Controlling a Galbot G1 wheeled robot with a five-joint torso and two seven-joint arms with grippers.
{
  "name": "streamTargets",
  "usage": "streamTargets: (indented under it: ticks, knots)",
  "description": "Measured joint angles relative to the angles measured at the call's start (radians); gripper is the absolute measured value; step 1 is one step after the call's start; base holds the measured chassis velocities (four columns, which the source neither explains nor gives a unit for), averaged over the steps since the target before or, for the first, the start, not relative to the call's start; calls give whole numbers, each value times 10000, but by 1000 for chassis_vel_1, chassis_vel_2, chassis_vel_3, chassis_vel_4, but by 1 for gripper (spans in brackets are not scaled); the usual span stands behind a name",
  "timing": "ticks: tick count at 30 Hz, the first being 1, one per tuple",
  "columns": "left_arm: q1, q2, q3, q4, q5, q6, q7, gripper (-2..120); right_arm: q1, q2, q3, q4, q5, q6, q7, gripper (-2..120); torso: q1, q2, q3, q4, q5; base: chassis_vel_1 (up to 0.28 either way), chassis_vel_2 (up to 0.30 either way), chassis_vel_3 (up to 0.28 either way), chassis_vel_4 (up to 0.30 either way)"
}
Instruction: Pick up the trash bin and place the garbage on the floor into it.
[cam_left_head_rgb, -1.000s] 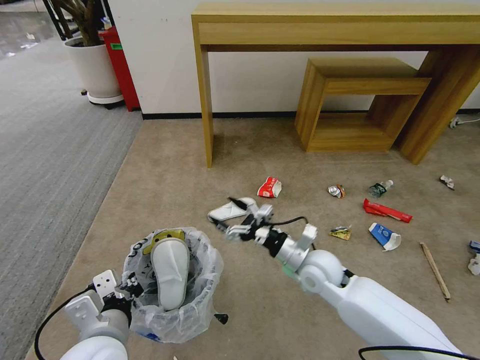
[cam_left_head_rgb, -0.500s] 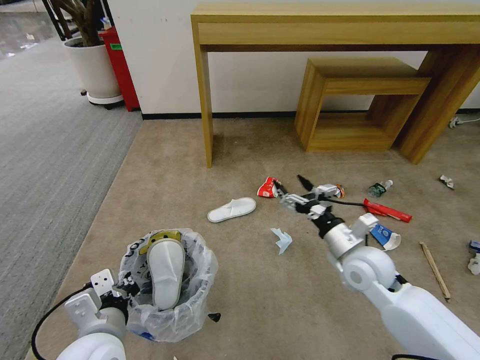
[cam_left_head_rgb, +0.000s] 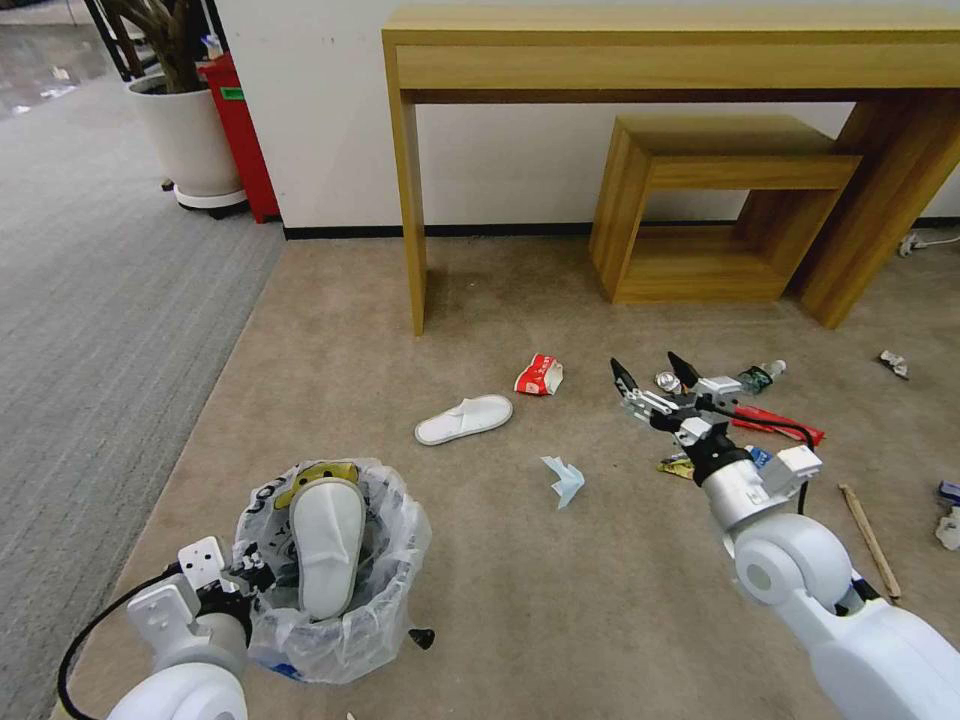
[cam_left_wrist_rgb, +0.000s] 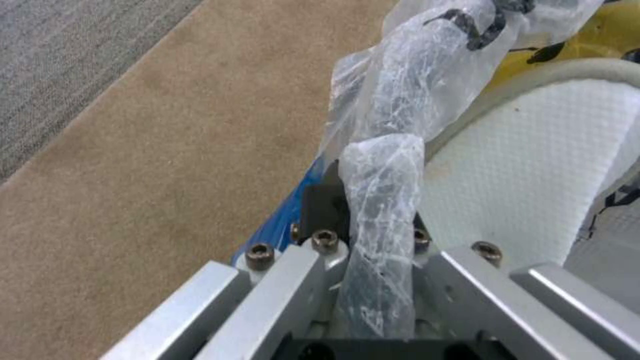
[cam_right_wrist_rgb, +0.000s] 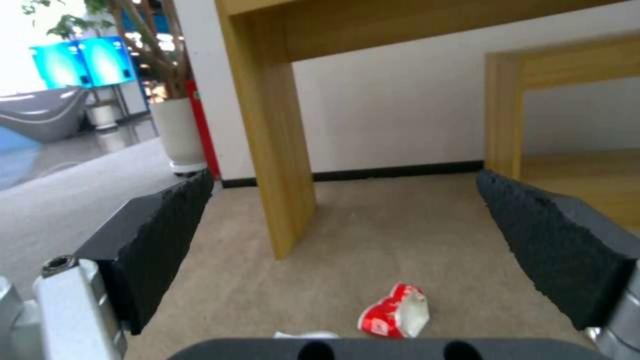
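The trash bin (cam_left_head_rgb: 340, 610), lined with a crinkled clear bag, is at the near left with a white slipper (cam_left_head_rgb: 325, 545) standing in it. My left gripper (cam_left_head_rgb: 248, 582) is shut on the bag-covered rim (cam_left_wrist_rgb: 383, 200), and the same slipper (cam_left_wrist_rgb: 533, 175) lies beside it. Over the beige floor (cam_left_head_rgb: 400, 320) my right gripper (cam_left_head_rgb: 650, 368) is open, just in front of a crushed can (cam_left_head_rgb: 668, 381). Its two black pads are wide apart (cam_right_wrist_rgb: 360, 240) with nothing between them. Garbage lies around: another slipper (cam_left_head_rgb: 463, 418), a red carton (cam_left_head_rgb: 540, 375) (cam_right_wrist_rgb: 393, 315), a bottle (cam_left_head_rgb: 760, 376), a red wrapper (cam_left_head_rgb: 785, 427).
A pale blue paper scrap (cam_left_head_rgb: 563, 480), a yellow wrapper (cam_left_head_rgb: 680, 466) and a wooden stick (cam_left_head_rgb: 870, 540) lie nearby. A wooden desk (cam_left_head_rgb: 405, 200) and a low wooden shelf (cam_left_head_rgb: 700, 210) stand at the wall. Grey carpet (cam_left_head_rgb: 90, 320) and a potted plant (cam_left_head_rgb: 190, 130) are left.
My right arm has swung rightward from beside the floor slipper to the can. The blue paper scrap, earlier covered by the arm, now shows. The bin has stayed in my left gripper.
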Motion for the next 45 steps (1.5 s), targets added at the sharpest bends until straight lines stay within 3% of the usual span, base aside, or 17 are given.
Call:
streamTargets:
  ticks: [18,45]
  knots:
    - [-21,-27,8,108,70,-42,9,1,-520,435,389,-241,-566,2,-61,100,0,0,0,0,0,0,0,0,0]
    - [-6,-194,33,126,215,-121,64,1,-241,410,-9,-451,-559,-2,-81,100,0,0,1,0,0,-96,97,101,-99]
